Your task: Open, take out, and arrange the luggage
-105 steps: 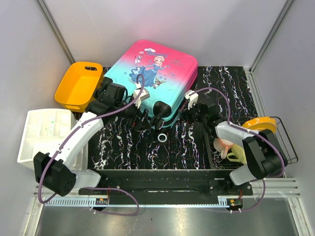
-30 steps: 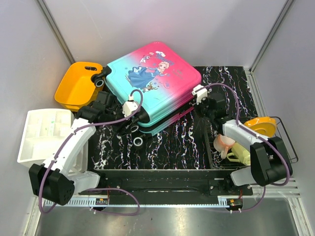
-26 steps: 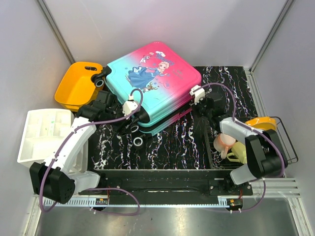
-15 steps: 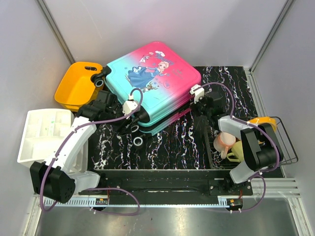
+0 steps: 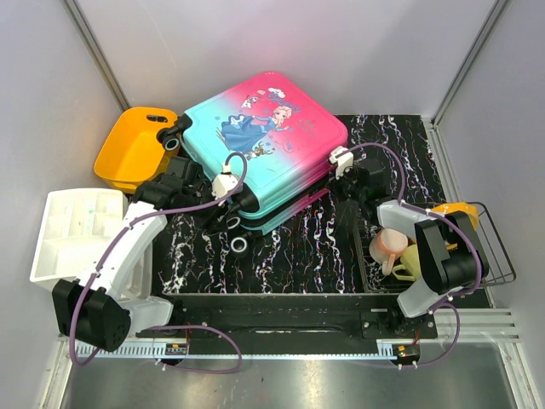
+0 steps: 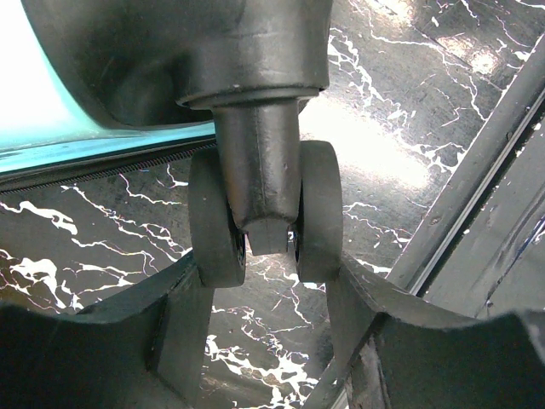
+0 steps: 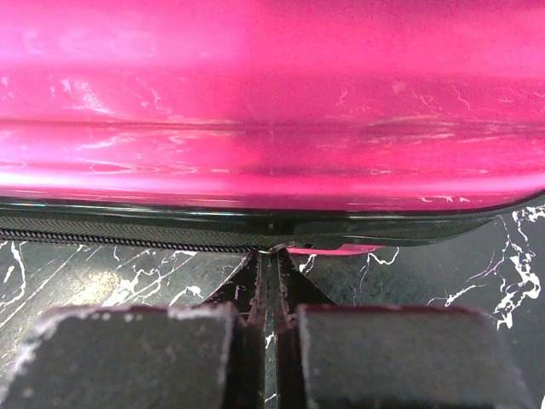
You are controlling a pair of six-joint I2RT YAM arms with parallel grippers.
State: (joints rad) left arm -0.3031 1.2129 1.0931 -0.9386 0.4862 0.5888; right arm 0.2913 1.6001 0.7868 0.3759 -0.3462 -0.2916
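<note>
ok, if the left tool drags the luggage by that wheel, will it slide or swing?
Likely scrapes, not rolls: the luggage lies flat on its shell. The glossy hard shell looks stiff, so little flex. The wheel sits on a narrow stem and may twist within the left tool.

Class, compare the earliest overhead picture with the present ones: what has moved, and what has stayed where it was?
The luggage has swung clockwise, its wheeled end going left towards the orange bin. The left gripper went with it, fingers clamped on a wheel. The right gripper, shut at the zip seam, shifted only slightly. Orange bin and white tray stayed put.
</note>
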